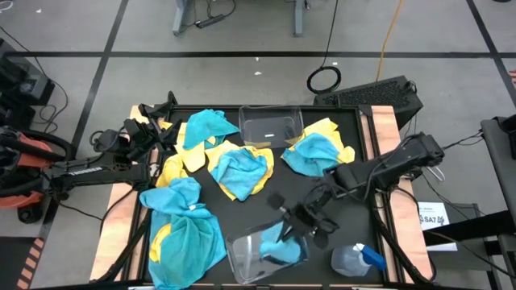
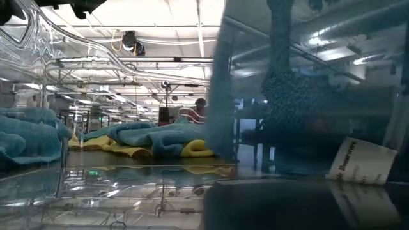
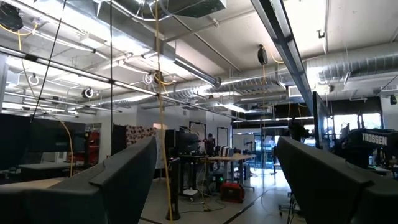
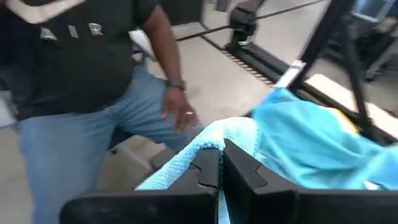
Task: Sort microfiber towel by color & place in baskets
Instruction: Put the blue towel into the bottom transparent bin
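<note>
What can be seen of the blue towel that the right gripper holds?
The blue towel is a soft turquoise microfiber cloth with a fuzzy, looped surface. The right gripper is shut on a fold of it, so the cloth is bunched and hangs from the gripper. In the high view the held towel drapes down into the near clear basket at the table's front edge. Whether it touches the basket's floor cannot be told. In the low view it shows as blue folds at the left.
</note>
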